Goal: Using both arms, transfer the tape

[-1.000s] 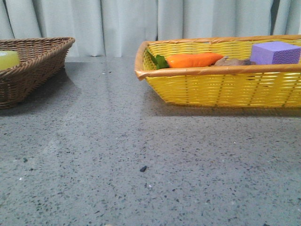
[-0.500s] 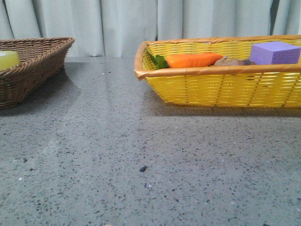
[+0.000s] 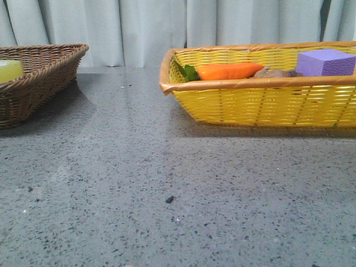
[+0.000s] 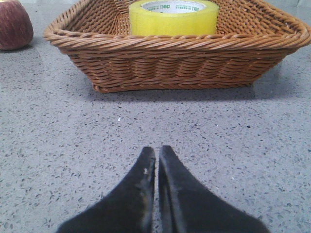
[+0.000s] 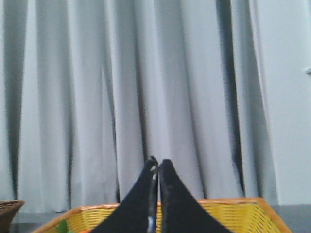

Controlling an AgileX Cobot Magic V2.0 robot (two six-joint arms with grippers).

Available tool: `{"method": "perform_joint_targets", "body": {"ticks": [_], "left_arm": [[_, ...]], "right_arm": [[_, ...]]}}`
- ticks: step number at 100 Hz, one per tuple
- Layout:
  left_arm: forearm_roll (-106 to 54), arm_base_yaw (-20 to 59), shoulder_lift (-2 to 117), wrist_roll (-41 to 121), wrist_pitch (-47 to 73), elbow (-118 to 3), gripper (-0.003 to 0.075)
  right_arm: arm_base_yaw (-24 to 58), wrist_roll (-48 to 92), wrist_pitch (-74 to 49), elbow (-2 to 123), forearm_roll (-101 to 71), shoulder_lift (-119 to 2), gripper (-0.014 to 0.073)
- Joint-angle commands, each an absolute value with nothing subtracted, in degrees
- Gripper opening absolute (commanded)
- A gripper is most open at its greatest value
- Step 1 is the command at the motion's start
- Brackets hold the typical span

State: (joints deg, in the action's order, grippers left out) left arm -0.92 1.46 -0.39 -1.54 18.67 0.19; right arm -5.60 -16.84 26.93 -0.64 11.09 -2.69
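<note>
The tape [image 4: 173,17] is a yellow roll with a white core and green lettering. It lies inside a brown wicker basket [image 4: 175,58]. In the front view only a sliver of the tape [image 3: 10,70] shows in that basket [image 3: 39,78] at the far left. My left gripper [image 4: 156,151] is shut and empty, low over the grey table, a short way in front of the basket. My right gripper [image 5: 156,162] is shut and empty, held up facing the curtain above the yellow basket [image 5: 233,213]. Neither gripper shows in the front view.
A yellow basket [image 3: 261,97] at the right holds an orange carrot [image 3: 229,70], a purple foam block [image 3: 325,62] and a brownish item. A dark red round object [image 4: 14,25] sits on the table beside the brown basket. A grey curtain hangs behind the table.
</note>
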Motion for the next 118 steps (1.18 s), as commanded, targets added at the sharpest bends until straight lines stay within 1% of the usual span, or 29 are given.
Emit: {"method": "perform_joint_targets", "body": {"ticks": [1, 16, 28, 35, 50, 62, 118], "left_arm": [[-0.9, 1.4, -2.1, -2.3, 15.4, 0.7, -0.002], [-0.9, 1.4, -2.1, -2.3, 15.4, 0.7, -0.002], [-0.9, 1.4, -2.1, -2.3, 15.3, 0.7, -0.002], [-0.9, 1.4, -2.1, -2.3, 15.3, 0.7, -0.002], [-0.9, 1.4, -2.1, -2.3, 15.3, 0.7, -0.002], [-0.9, 1.4, -2.1, -2.3, 15.3, 0.7, -0.0021], [-0.9, 1.4, -2.1, -2.3, 15.3, 0.7, -0.002]], "right_arm": [[-8.0, -16.0, 23.9, -1.8, 10.1, -1.9, -0.0074], [-10.5, -15.7, 5.2, -1.8, 6.3, 1.9, -0.0074], [-10.8, -13.4, -5.2, -1.8, 5.2, 1.8, -0.0074], [-10.8, -13.4, -8.9, -1.8, 5.1, 1.8, -0.0074], [-10.8, -13.4, -12.6, -1.8, 5.1, 1.8, -0.0074], [-10.8, -13.4, -18.3, -1.8, 5.1, 1.8, -0.0074], [-10.8, -13.4, -17.9, -1.8, 5.1, 1.8, -0.0074]]}}
